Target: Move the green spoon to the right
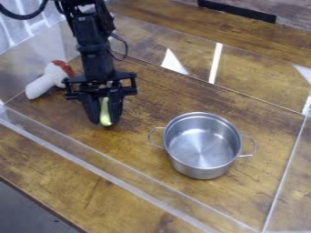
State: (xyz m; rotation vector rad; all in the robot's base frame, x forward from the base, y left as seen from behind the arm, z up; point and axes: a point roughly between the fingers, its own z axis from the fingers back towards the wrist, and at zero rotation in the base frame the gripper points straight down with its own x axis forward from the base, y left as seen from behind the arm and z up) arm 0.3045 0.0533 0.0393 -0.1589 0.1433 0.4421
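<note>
Green spoon (105, 118): at ten o'clock of centre on the wooden desk (158, 202), under my gripper (104, 108), whose jaws straddle it, apparently closed around it. The steel pot (205, 146) sits at four o'clock. I judge the move rightward is beginning; next, I should carry the spoon toward three o'clock, avoiding the pot. I can read no brands, labels or writing.

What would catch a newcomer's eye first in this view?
Probably the shiny metal pot, open and upright on the wooden table, right of centre in the picture. Next comes the black gripper, reaching down at the upper left over the yellow-green handle of the spoon. Just left of it lies a white toy with a red end.
</note>
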